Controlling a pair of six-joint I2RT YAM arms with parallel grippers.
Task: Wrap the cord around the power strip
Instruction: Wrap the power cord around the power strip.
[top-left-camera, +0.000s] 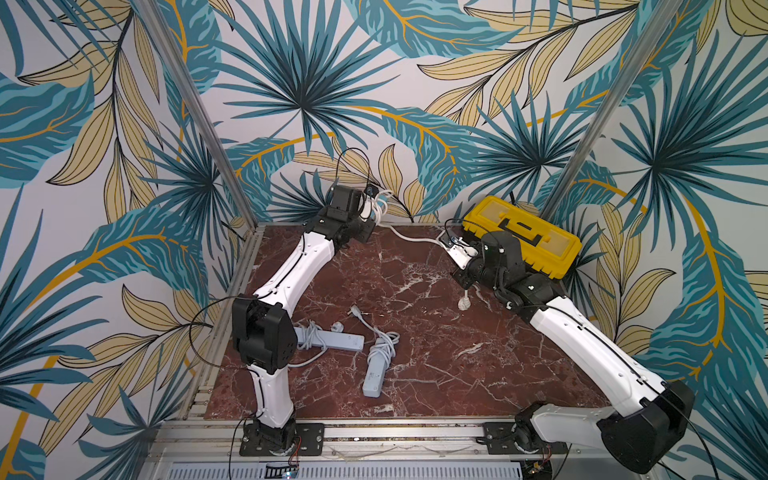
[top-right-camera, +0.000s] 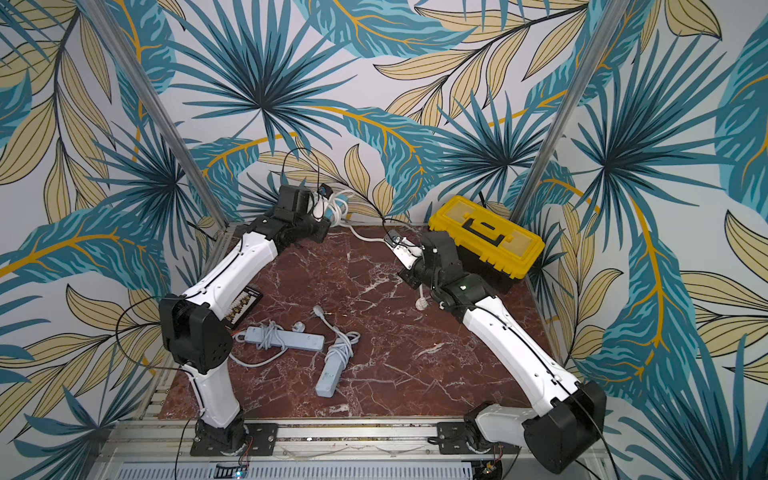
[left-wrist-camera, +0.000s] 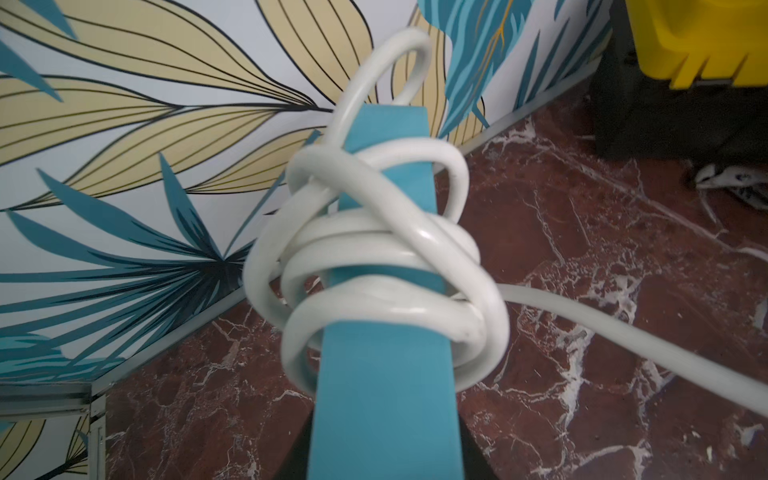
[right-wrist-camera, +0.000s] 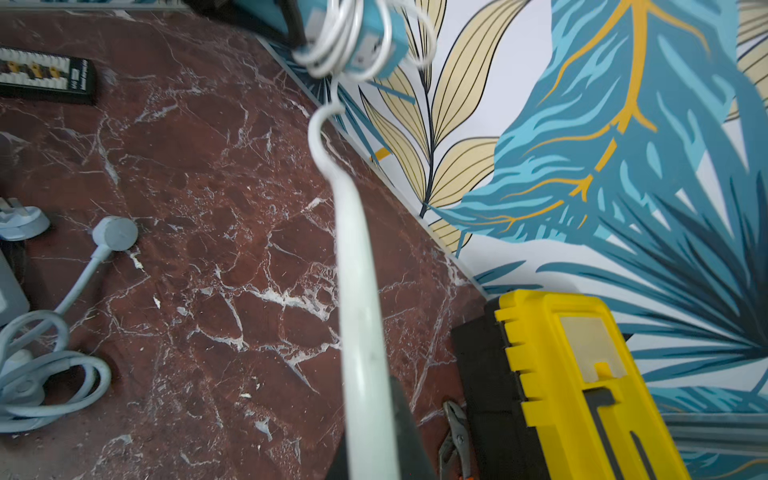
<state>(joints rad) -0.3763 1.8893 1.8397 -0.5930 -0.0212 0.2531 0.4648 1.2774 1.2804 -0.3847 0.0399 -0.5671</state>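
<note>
Left pincer (top-left-camera: 365, 209) clamped on the power strip (left-wrist-camera: 382, 395), held up at the desk's (top-left-camera: 436, 357) far edge. Several loose cord (left-wrist-camera: 374, 249) turns are on. Right pincer (top-left-camera: 448, 242) grips the free length. The plug (top-left-camera: 464, 303) end is not yet wound.

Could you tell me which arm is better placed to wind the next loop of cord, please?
Likely right: the right gripper is shut on the free run of the thick white cord, while the left gripper is busy clamping the part-wrapped teal plastic power strip.
</note>
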